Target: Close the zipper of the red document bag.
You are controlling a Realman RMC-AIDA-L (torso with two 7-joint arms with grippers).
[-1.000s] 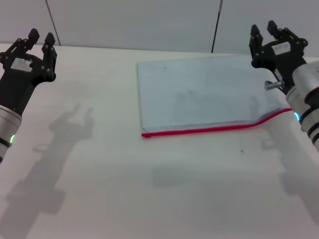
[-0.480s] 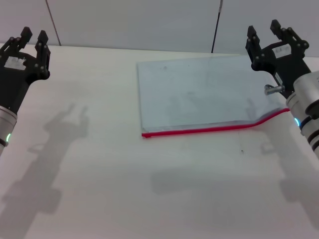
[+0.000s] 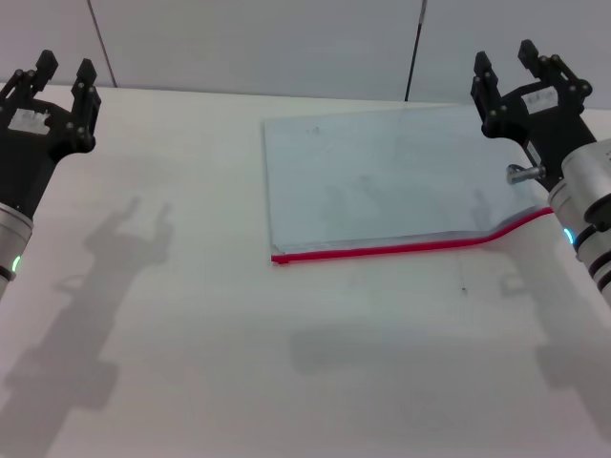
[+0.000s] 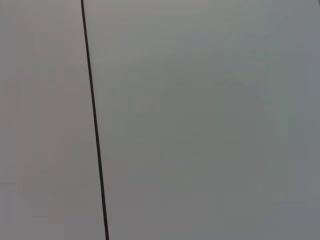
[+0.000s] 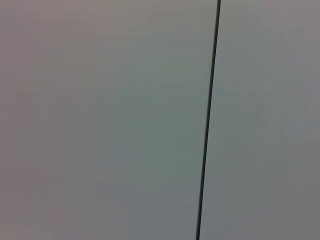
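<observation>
The red document bag [image 3: 382, 181] lies flat on the white table [image 3: 286, 363], a pale blue-grey pouch at centre right of the head view. Its zipper [image 3: 382, 250] is a thin red strip along the near long edge, bending upward at its right end by my right arm. No slider can be made out. My left gripper [image 3: 63, 74] is raised at the far left, open and empty, well away from the bag. My right gripper [image 3: 506, 65] hangs open and empty over the bag's far right corner. Neither wrist view shows the bag or fingers.
A grey wall [image 3: 286, 43] with two dark vertical seams stands behind the table. Both wrist views show only that wall [image 4: 200, 120] and a dark seam [image 5: 207, 120]. Shadows of the arms fall on the table at left and front right.
The left gripper shifted slightly toward the far left over the second. The right gripper shifted slightly. The bag has not moved.
</observation>
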